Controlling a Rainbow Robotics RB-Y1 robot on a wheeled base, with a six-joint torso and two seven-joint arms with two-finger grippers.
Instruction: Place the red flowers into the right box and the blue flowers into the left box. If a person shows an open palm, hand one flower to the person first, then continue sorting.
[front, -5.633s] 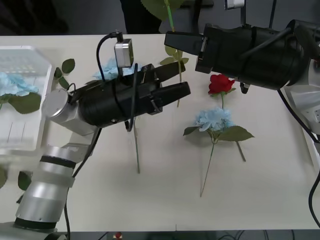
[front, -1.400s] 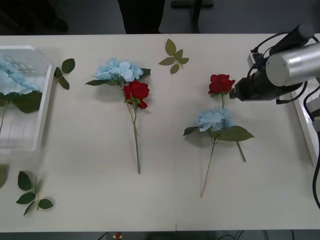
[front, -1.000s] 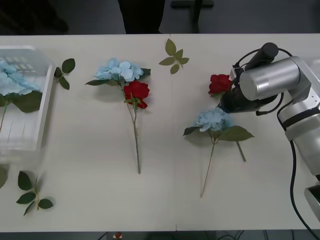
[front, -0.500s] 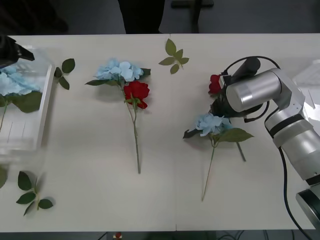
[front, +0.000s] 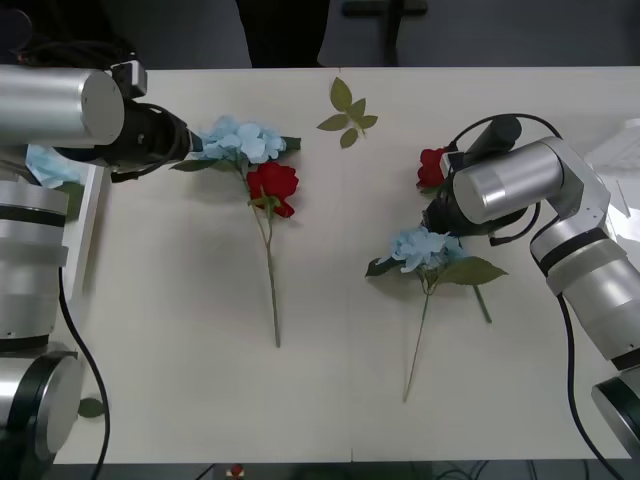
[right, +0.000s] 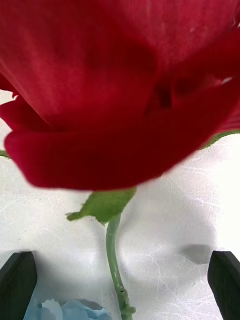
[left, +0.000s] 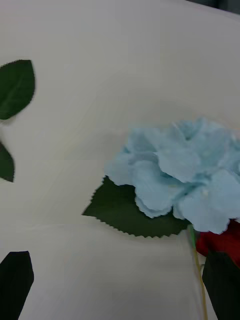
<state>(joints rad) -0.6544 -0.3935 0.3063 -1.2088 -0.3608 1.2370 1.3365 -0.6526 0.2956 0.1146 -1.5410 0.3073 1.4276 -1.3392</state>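
Front view: a pale surface (front: 330, 400) carries four loose flowers, with both robot arms reaching in over it.
Landmark: the loose leaf sprig (front: 345, 108) at the far middle of the surface; every place below is given from it.
Left gripper (left: 120, 285): well to the left of the sprig, just beside a blue bloom; its black fingers (left: 15, 280) are spread apart with nothing between them.
Left blue flower (front: 238, 139): left of the sprig, lying flat, its green leaf pointing toward the left arm.
Left red rose (front: 272, 185): nearer the robot than the sprig and a little left, touching the blue bloom, its long stem running toward the robot.
Right gripper (right: 120, 285): right of the sprig and nearer the robot, held low over the right rose; its fingers (right: 17, 282) are released, one on each side of the thin green stem, not touching it.
Right red rose (front: 433, 166): right of the sprig, bloom partly hidden behind the right arm; in the right wrist view the bloom (right: 120, 85) looms very close.
Right blue flower (front: 422, 246): right of the sprig and nearer still to the robot, just below the right rose, with broad leaves and a long stem.
Left box (front: 88, 210): far left of the sprig, mostly hidden by the left arm; a bit of blue bloom (front: 48, 168) shows at its edge.
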